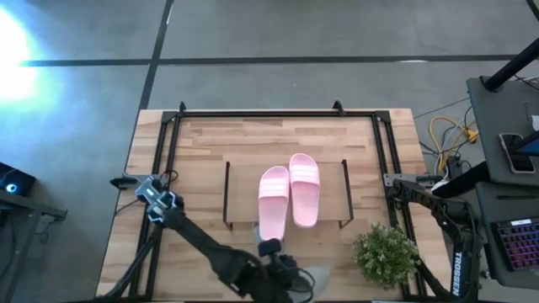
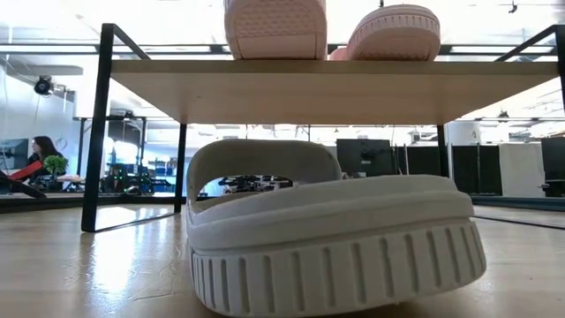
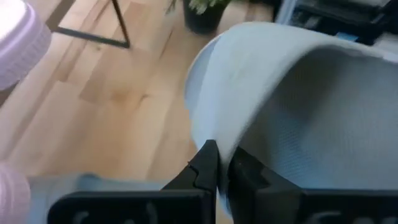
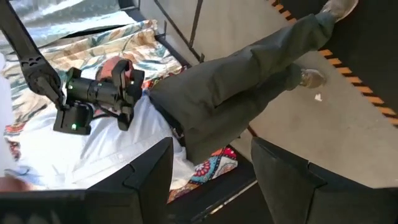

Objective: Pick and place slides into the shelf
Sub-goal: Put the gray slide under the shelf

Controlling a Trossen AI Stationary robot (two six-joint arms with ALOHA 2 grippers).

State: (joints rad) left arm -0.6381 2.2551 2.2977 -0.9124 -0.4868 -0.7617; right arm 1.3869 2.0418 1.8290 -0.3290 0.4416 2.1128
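Filling the lower centre of the low view, a light grey slide [image 2: 331, 243] lies side-on, ribbed foam sole and broad arched strap. Left gripper [image 3: 219, 163], at the bottom centre of the high view, is pinched shut on another grey slide's thin edge. Just above stands the shelf [image 1: 244, 198], its plank top carrying two pink slides [image 1: 289, 197]. Right gripper [image 4: 211, 168] waits open at far right.

Open-plan office lab: monitors [image 2: 362, 157], desks.
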